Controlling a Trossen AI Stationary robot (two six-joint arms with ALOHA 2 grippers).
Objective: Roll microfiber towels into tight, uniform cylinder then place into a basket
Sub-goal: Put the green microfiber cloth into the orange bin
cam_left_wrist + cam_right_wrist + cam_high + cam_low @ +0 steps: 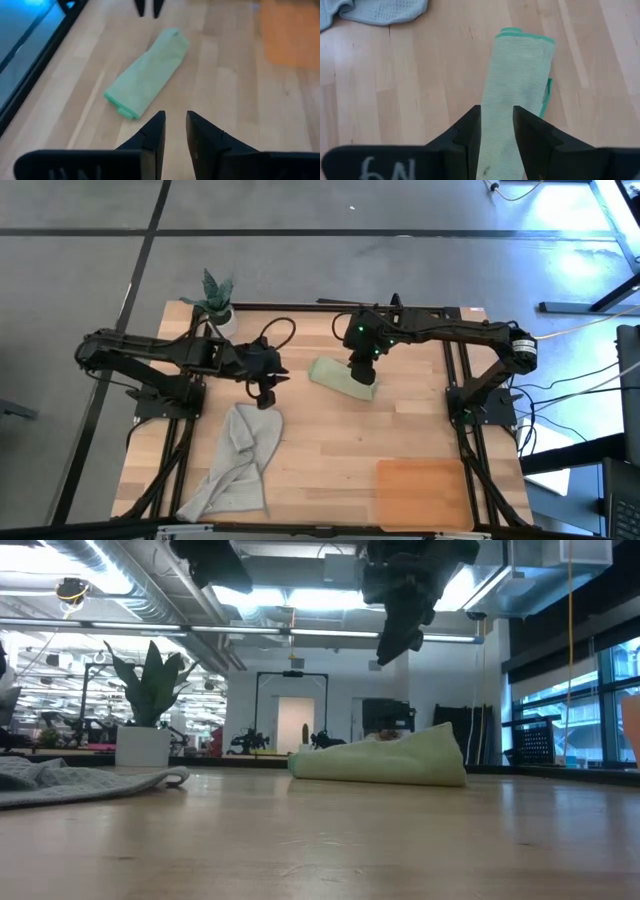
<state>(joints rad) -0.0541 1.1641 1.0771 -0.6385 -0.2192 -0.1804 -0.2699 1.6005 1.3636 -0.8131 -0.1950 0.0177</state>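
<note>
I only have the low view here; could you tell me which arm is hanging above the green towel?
Observer: That is the right gripper; the high view shows it directly over the green towel.
Operator: Thank you. Where is the basket?
Observer: The basket lies on the right arm's side, at the table edge far from the plant, with nothing in it.
Operator: And the grey towel?
Observer: The grey towel lies loose and unrolled, one end by the left gripper.

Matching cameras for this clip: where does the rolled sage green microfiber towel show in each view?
High view: rolled sage green microfiber towel at table centre, under the right gripper.
Low view: right of centre, lying on the tabletop.
Left wrist view: centre, diagonal.
Right wrist view: centre, beyond the fingers.
Shared landmark: crumpled light grey towel, also in low and right wrist views.
</note>
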